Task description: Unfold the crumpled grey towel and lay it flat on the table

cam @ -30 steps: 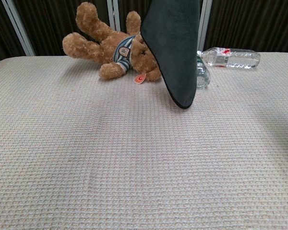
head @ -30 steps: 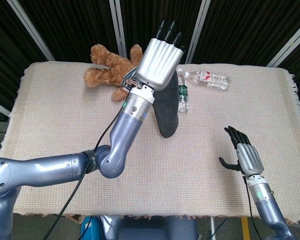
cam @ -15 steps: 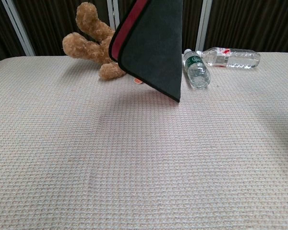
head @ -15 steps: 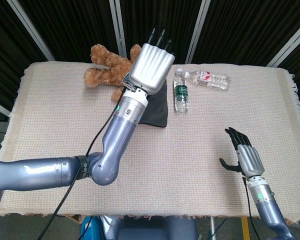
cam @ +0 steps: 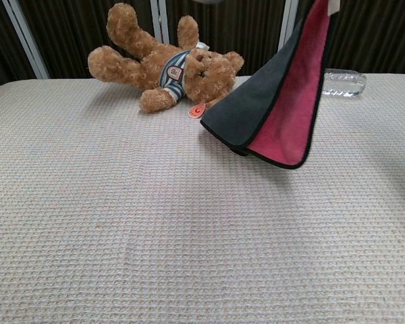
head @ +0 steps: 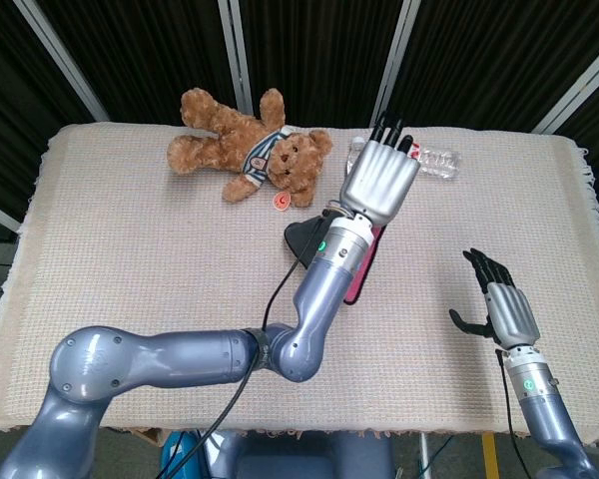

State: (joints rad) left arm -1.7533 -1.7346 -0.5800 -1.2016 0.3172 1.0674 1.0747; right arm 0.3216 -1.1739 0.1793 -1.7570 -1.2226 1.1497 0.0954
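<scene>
The grey towel (head: pixel 303 238) with a pink underside (cam: pixel 290 115) hangs in the air from my left hand (head: pixel 379 182), which grips its upper edge over the middle right of the table. In the chest view the towel's grey face (cam: pixel 253 111) opens like a fan; its lower corner hovers just above the cloth. My left forearm hides most of the towel in the head view. Near the table's front right edge, my right hand (head: pixel 504 311) is raised with its fingers apart and holds nothing.
A brown teddy bear (head: pixel 248 148) lies at the back of the table, left of the towel. A clear water bottle (cam: pixel 344 81) lies at the back right, partly hidden behind the towel. A beige woven cloth (head: pixel 130 259) covers the table.
My left hand has swung to the right and lower with the towel. The towel has turned and now shows its pink side. The teddy bear is uncovered; the green-label bottle is now hidden.
</scene>
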